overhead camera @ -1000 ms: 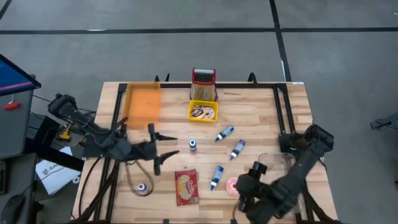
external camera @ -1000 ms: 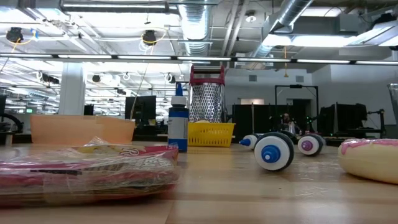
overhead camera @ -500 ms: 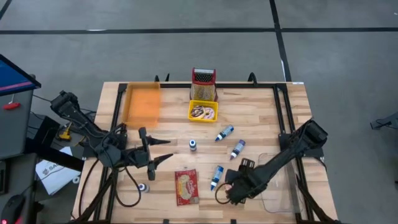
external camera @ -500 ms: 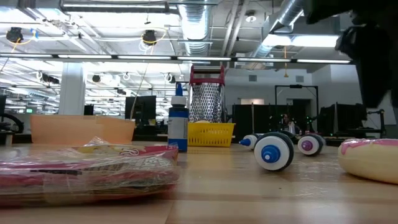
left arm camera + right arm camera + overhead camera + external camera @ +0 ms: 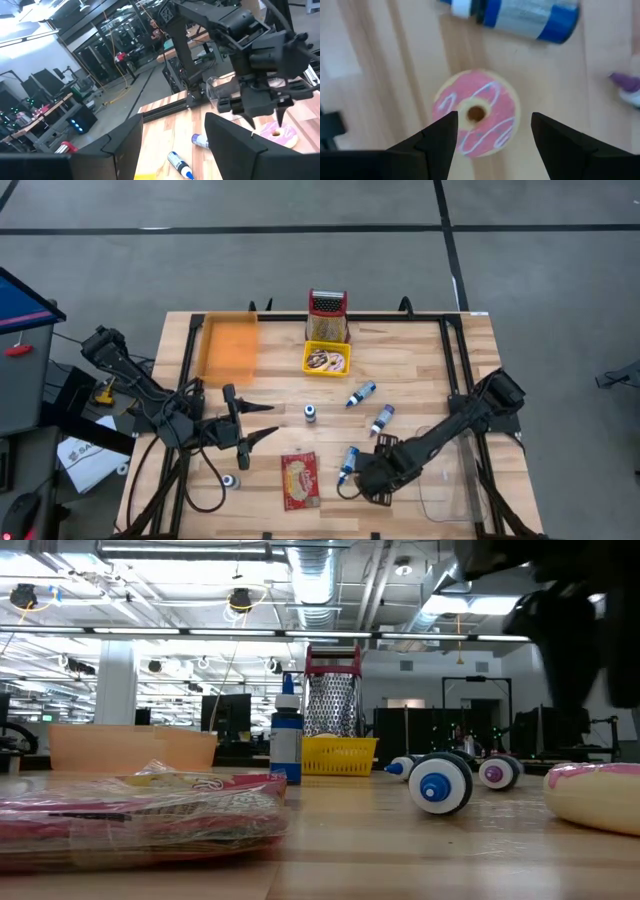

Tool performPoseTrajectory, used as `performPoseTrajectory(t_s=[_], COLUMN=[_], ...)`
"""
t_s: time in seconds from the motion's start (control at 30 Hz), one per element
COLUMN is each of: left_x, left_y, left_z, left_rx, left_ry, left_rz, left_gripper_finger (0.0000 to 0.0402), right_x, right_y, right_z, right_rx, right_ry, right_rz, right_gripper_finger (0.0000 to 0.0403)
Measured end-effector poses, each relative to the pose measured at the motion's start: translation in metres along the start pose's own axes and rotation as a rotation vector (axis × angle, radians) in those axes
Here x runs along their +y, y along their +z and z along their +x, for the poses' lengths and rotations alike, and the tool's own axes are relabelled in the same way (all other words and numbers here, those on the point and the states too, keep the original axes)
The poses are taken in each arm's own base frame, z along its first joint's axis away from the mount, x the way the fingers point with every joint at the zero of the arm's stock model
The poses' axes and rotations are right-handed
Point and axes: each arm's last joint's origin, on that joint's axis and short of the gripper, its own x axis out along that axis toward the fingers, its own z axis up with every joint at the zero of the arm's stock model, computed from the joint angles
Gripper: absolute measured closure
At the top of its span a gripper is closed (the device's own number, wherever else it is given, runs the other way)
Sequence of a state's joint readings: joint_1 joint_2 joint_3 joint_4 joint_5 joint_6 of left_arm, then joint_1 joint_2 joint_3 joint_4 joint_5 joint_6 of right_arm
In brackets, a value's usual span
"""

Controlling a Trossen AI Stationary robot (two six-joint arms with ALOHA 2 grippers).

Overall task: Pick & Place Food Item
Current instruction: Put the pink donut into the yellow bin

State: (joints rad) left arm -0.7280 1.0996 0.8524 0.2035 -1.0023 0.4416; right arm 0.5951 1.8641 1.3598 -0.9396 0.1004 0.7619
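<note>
Over the front right part of the table the right gripper [image 5: 372,483] hangs directly above the pink-frosted donut [image 5: 476,113], its two fingers spread wide with the donut framed between them in the wrist view and nothing held yet. From where I stand the job looks barely begun: the donut lies flat on the wooden table [image 5: 420,360], just beside a blue-and-white bottle [image 5: 348,464], and the grasp has not been made, so the closing, lifting and setting down are all left. Where it should go is my guess; a clear tray [image 5: 450,480] sits at the right edge and a yellow basket [image 5: 326,360] near the back, in front of the red-topped grater [image 5: 327,315], already holds what look like donuts. The left gripper [image 5: 245,427] waits above the left half of the table, fingers parted and empty, well apart from the donut. A red snack packet [image 5: 299,480] in clear wrap lies near the front edge; it carries printing, but I cannot read any word of it, and the bottles' labels are likewise too small to make out. No brand or writing is legible anywhere.
</note>
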Motion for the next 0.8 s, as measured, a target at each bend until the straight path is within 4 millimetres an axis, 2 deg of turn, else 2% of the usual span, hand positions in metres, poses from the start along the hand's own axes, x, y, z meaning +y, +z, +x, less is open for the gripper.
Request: performPoseTrajectory(t_s=[0.13, 0.33, 0.5, 0.8], left_x=[0.0, 0.0, 0.0, 0.0], left_y=[0.0, 0.0, 0.0, 0.0], left_z=[0.0, 0.0, 0.0, 0.001], left_rx=[0.0, -0.001, -0.001, -0.002], left_ry=[0.0, -0.004, -0.003, 0.002], left_rz=[0.0, 0.0, 0.0, -0.01], left_gripper_finger=[0.0192, 0.0192, 0.0192, 0.0192], right_x=[-0.008, -0.02, -0.024, -0.02], right_y=[0.005, -0.001, -0.009, -0.004], right_z=[0.004, 0.023, 0.018, 0.018], right_rx=[0.013, 0.092, 0.105, 0.072], right_ry=[0.007, 0.048, -0.057, 0.003], right_rz=[-0.028, -0.085, -0.161, -0.14], right_gripper_finger=[0.0159, 0.0159, 0.0159, 0.0159])
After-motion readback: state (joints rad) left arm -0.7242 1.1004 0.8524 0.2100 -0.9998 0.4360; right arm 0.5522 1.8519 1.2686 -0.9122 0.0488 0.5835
